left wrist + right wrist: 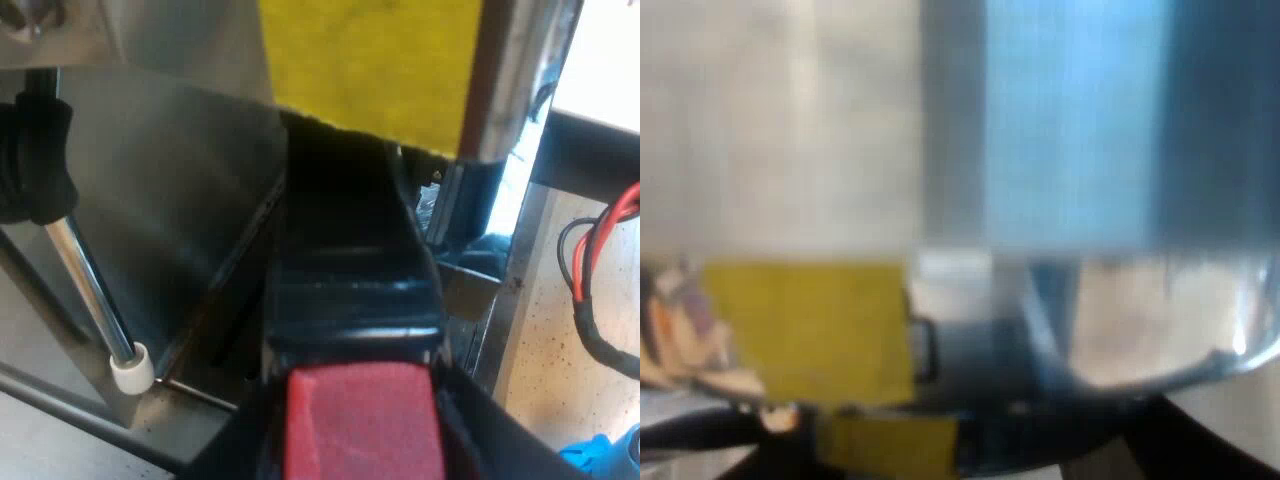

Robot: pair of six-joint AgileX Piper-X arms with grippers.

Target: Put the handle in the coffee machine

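Observation:
The holder's dark handle (350, 290) runs from my left gripper (360, 445) toward the espresso machine's steel front (180, 190), under a yellow patch (370, 60). Its red end (360, 420) lies between my left fingers (225, 455), which are shut on it. The holder's metal head is hidden in shadow under the machine, so I cannot tell whether it is seated. My right gripper (330, 455) is close against the machine's shiny body (1120, 330), beside a yellow patch (810, 330). Its dark fingers (1210, 440) stand wide apart with nothing held.
A steel steam wand (90, 290) with a white tip and a black knob hangs beside the handle, over the machine's tray area. A blue object (600, 455) lies on the speckled table near the machine's side.

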